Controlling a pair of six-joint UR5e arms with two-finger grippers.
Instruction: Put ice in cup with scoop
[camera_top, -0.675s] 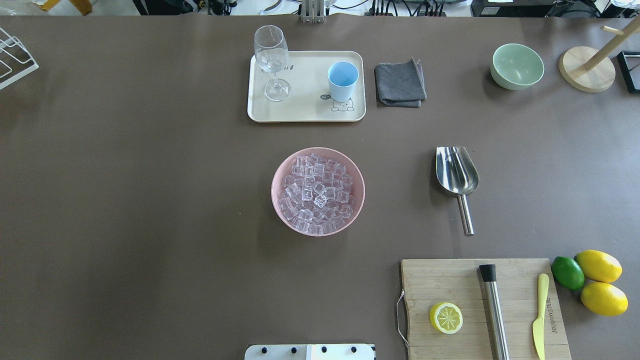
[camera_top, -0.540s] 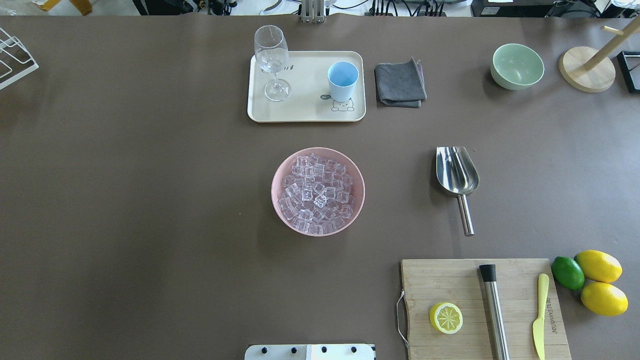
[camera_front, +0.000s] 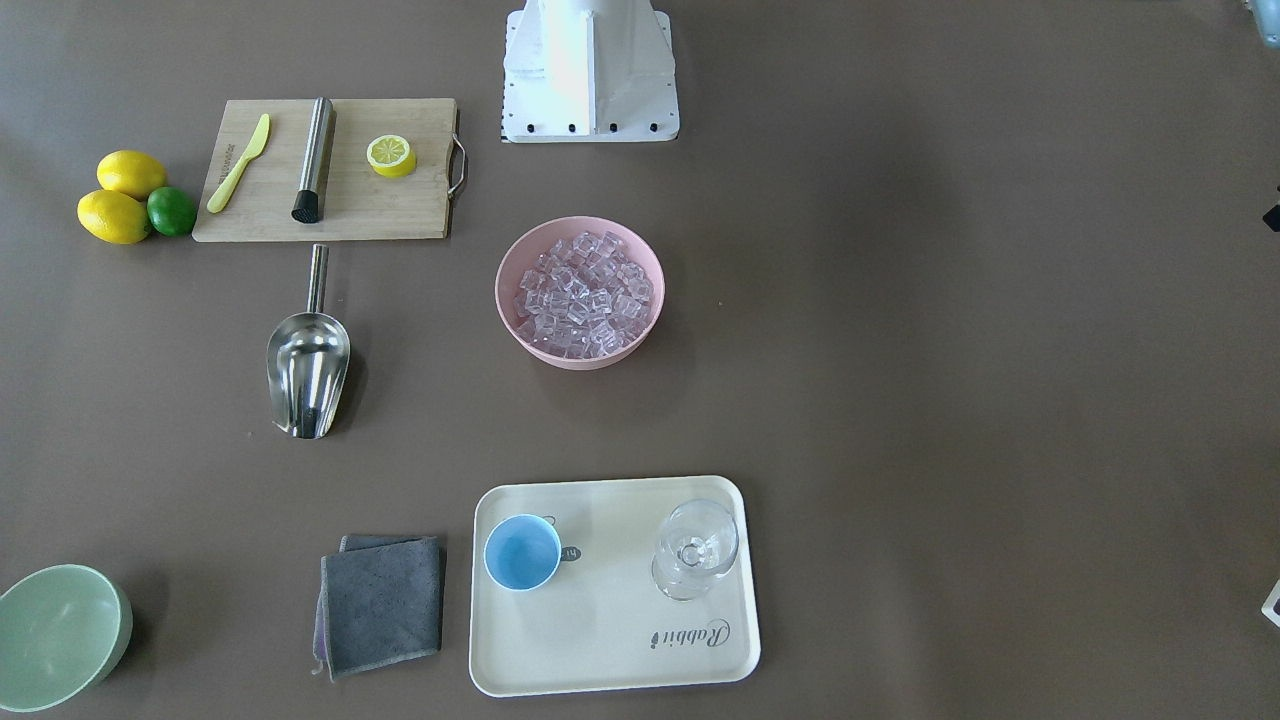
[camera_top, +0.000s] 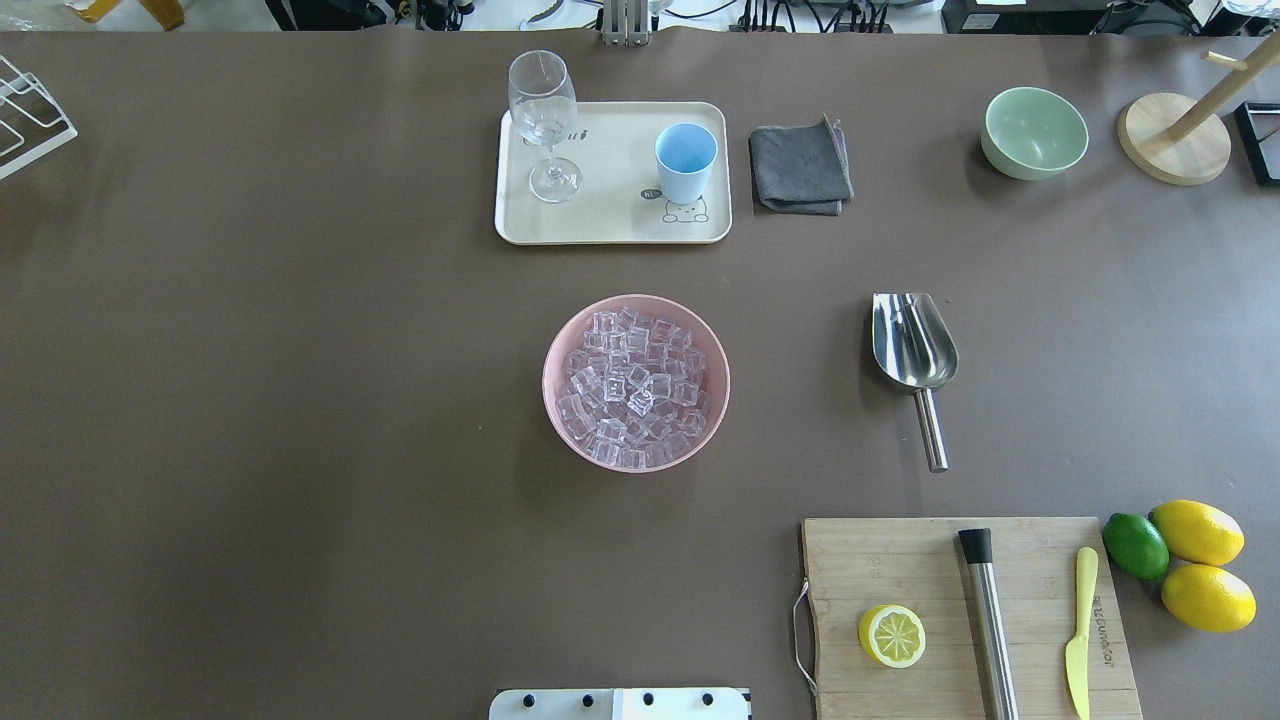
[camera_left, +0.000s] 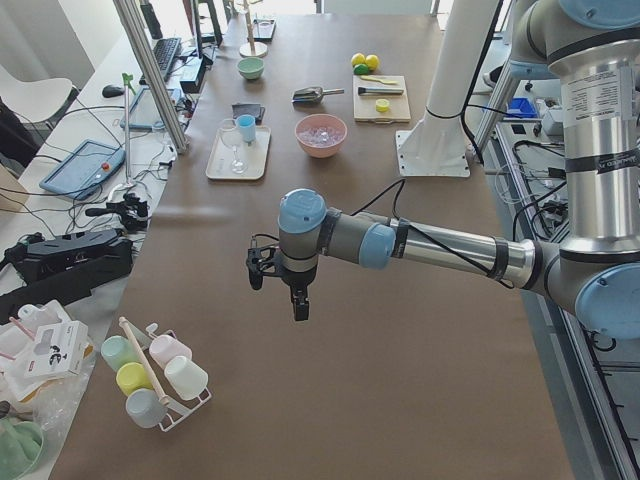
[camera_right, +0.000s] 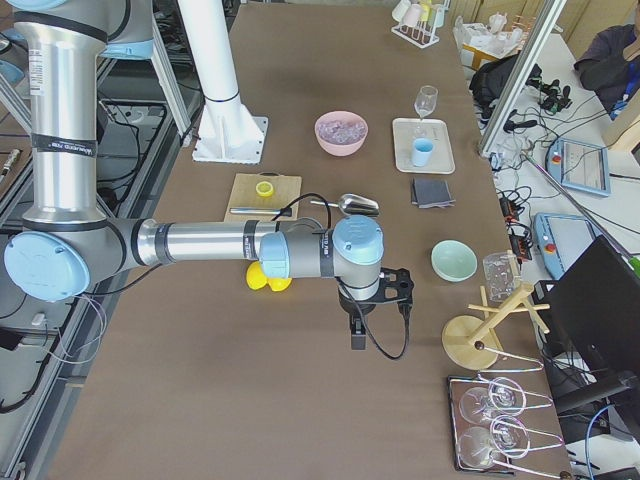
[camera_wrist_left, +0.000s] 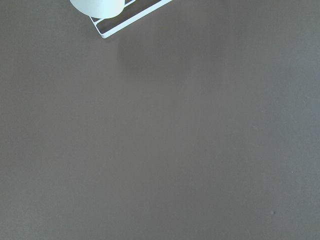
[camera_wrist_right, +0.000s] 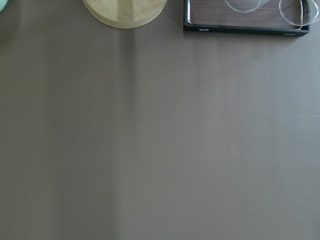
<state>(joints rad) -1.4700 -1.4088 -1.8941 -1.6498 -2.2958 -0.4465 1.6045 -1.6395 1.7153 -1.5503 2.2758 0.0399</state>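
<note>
Pink bowl (camera_top: 548, 375) at the table's middle holds the heaped ice (camera_top: 634, 385). Well off to the bowl's right, by the robot's own sides, the scoop (camera_top: 912, 345) lies flat on the table, its trough pointing away from the robot and its handle toward it. Beyond the bowl, on the side away from the robot, the cup (camera_top: 685, 160) stands upright on a cream tray (camera_top: 600, 215). The left gripper (camera_left: 298, 305) hangs over bare table far to the bowl's left, the right gripper (camera_right: 357, 335) far to its right. I cannot tell whether either one's fingers are apart or together.
</note>
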